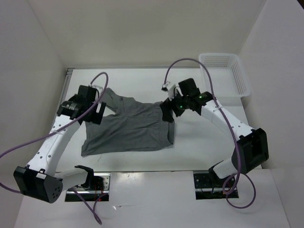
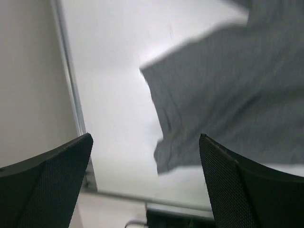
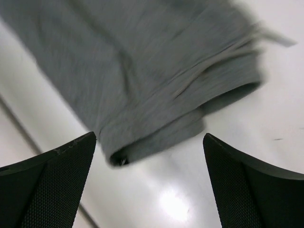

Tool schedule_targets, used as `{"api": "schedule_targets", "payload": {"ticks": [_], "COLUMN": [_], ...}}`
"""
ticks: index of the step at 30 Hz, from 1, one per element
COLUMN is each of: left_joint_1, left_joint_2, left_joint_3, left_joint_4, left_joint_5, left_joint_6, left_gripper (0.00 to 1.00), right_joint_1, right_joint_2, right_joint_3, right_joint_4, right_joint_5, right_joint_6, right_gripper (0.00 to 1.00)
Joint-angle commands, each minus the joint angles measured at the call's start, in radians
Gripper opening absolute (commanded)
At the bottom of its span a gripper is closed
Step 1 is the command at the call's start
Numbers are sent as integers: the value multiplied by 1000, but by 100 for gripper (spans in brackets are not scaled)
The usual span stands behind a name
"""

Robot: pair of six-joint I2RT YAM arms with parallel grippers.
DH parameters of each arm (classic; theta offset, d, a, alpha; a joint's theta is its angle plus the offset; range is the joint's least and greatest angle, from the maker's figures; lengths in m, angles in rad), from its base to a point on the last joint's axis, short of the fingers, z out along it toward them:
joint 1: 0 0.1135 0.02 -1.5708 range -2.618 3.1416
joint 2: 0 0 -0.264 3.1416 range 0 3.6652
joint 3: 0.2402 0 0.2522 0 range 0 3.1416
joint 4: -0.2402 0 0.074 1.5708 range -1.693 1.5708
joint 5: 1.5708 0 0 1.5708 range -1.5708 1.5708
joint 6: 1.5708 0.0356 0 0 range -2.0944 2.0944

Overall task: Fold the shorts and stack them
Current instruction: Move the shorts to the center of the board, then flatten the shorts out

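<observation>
Top external view shows the shorts [image 1: 128,128] spread flat mid-table, legs to the left and waistband to the right, with the left gripper [image 1: 96,115] over the near leg and the right gripper [image 1: 167,113] over the far waistband corner. Both wrist views show the jaws wide apart, holding nothing. I judge the laying-out done and the first fold not yet begun: next, each gripper must pinch its far edge and carry it over onto the near half.

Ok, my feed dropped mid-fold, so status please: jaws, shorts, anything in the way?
Left jaws open, right jaws open, nothing held. Medium-grey fabric shorts lying on the white table beneath both arms. White plastic mesh basket far right, clear of the shorts.
</observation>
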Motion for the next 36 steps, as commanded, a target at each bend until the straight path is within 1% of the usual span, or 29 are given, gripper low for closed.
{"api": "schedule_targets", "payload": {"ticks": [1,2,4,5,7,8,9,10,12,13,15,19,20,22,25,28,30,31,35,36], "left_joint_1": [23,23,23,32,41,50,50,50,50,50,50,50,50,41,20,11,11,11,1,1], "left_joint_2": [64,147,254,373,481,565,601,630,709,753,796,906,925,975,1025,1036,1036,1036,1036,1036], "left_joint_3": [81,81,108,169,254,293,356,380,416,450,490,585,610,610,601,588,588,579,559,550], "left_joint_4": [206,255,267,276,277,277,287,321,358,384,395,384,384,370,370,379,379,379,390,390], "left_joint_5": [-37,-61,-73,-83,-83,-71,-71,-71,-58,-58,-20,60,60,89,89,80,100,115,162,163], "left_joint_6": [2,2,2,2,2,2,2,2,2,2,2,2,2,2,2,2,2,2,2,2], "left_gripper": [99,99,99,99,99,99,99,99,99,99,99,99,99,99,99,99,99,99,90,85], "right_joint_1": [-75,-98,-119,-133,-181,-196,-208,-219,-210,-210,-187,-187,-187,-178,-178,-156,-141,-124,-94,-94], "right_joint_2": [49,62,92,102,140,157,175,197,257,272,307,350,364,373,383,383,373,363,341,327], "right_joint_3": [83,92,92,92,83,83,95,107,107,107,107,98,98,89,80,58,26,17,-23,-37], "right_joint_4": [205,249,300,341,354,354,354,354,354,365,374,351,351,351,351,342,342,342,360,360], "right_joint_5": [16,40,126,144,168,168,178,201,201,226,235,206,206,197,183,157,157,148,138,138], "right_joint_6": [271,320,357,369,392,392,392,392,351,324,311,322,322,322,331,320,320,310,308,308], "right_gripper": [98,95,92,90,89,89,89,89,89,89,89,89,89,89,89,89,88,85,76,75]}}
